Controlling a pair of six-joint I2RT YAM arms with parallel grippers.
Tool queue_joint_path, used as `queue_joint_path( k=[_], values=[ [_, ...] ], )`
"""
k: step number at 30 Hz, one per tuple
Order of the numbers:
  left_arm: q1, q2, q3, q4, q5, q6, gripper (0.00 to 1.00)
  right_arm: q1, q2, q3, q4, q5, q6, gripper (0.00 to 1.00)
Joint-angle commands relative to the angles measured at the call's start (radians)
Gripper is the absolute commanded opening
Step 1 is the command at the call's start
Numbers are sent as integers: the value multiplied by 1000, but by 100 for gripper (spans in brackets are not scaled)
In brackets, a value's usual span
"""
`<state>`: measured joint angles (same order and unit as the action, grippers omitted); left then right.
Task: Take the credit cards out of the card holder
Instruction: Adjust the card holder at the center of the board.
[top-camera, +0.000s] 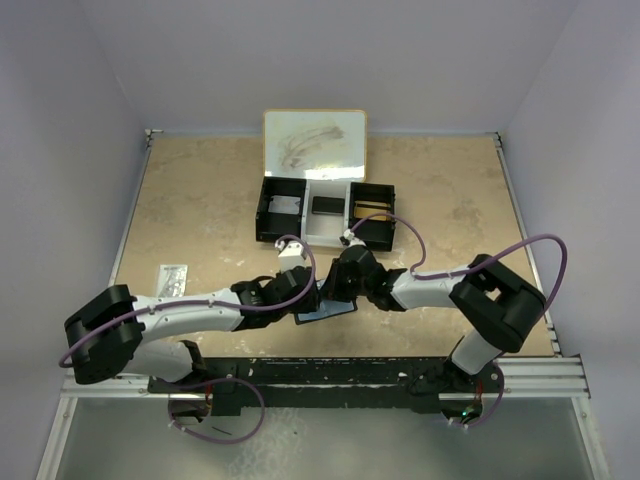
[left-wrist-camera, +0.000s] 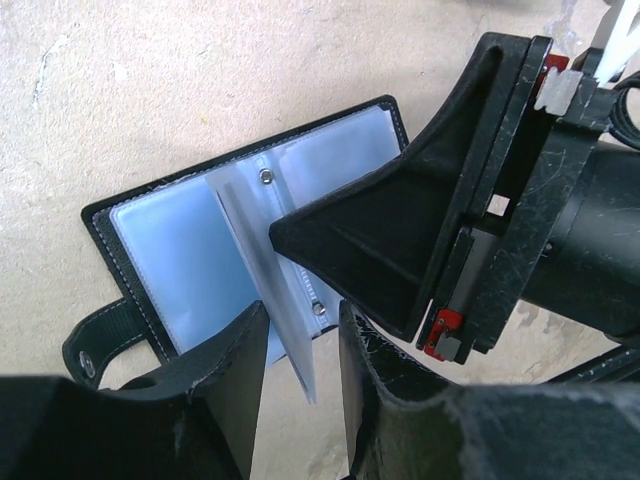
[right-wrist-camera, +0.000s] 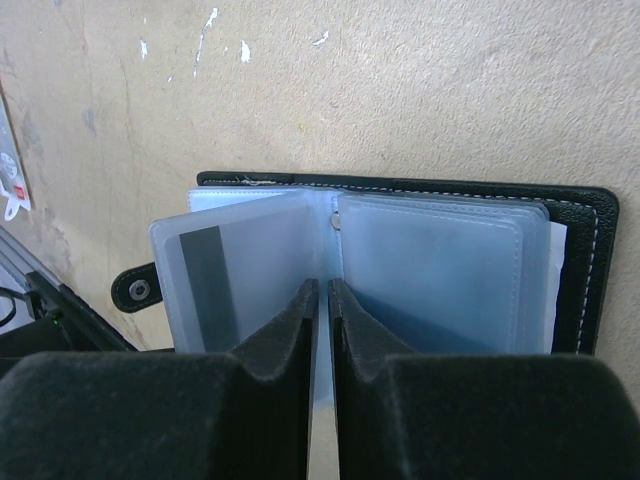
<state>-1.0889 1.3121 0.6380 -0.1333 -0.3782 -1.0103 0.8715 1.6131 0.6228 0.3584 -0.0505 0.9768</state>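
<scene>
The card holder (top-camera: 328, 310) lies open on the table between both grippers, black cover (left-wrist-camera: 100, 215) down and pale blue plastic sleeves up. One sleeve (left-wrist-camera: 262, 265) stands on edge. Its free edge sits in the gap of my left gripper (left-wrist-camera: 303, 312), whose fingers stand apart on either side without clamping it. My right gripper (right-wrist-camera: 323, 287) is shut to a thin slit, tips down on the sleeves by the riveted spine. A credit card (right-wrist-camera: 205, 285) with a dark stripe shows inside the raised left sleeve. In the top view the left gripper (top-camera: 303, 292) and right gripper (top-camera: 342, 283) nearly meet.
A black-and-white three-compartment tray (top-camera: 268, 215) with its white lid (top-camera: 315, 140) raised stands just behind the grippers. A small pale packet (top-camera: 173, 278) lies on the table at the left. A metal rail (top-camera: 560, 375) runs along the near edge.
</scene>
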Motion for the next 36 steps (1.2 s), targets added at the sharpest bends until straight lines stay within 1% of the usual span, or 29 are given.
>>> queue_joint_path(
  k=[1,5,8,11,13,16,20,24,26,27,30,32,36],
  values=[
    [-8,-6,8,101,-2,1,30,4,-9,-26,-69,-17,-11,14],
    [-7,-1,11,149,15,16,30,4,-44,-39,-34,-54,-3,16],
    [-8,21,26,152,11,21,30,4,-95,-43,-40,-45,9,19],
    [-8,39,26,162,2,18,30,2,-158,-31,-115,17,25,22],
    [-7,52,29,172,5,19,30,-4,-201,-27,-197,75,35,28],
    [-8,71,36,197,9,22,30,-41,-252,-45,-285,138,41,30],
    [-8,112,52,235,26,27,30,-130,-367,-100,-339,159,4,31],
    [-7,184,84,251,59,38,31,-169,-505,-133,-389,175,-15,37],
    [-14,177,80,278,58,33,32,-174,-559,-143,-390,160,-35,38],
    [-15,158,65,312,65,27,33,-175,-579,-148,-383,143,-45,38],
    [-14,101,33,384,109,40,44,-174,-607,-153,-364,84,-62,39],
    [-14,75,50,326,94,58,47,-176,-613,-153,-363,61,-59,39],
    [-14,27,50,209,15,63,49,-175,-617,-173,-329,17,-52,40]
  ],
)
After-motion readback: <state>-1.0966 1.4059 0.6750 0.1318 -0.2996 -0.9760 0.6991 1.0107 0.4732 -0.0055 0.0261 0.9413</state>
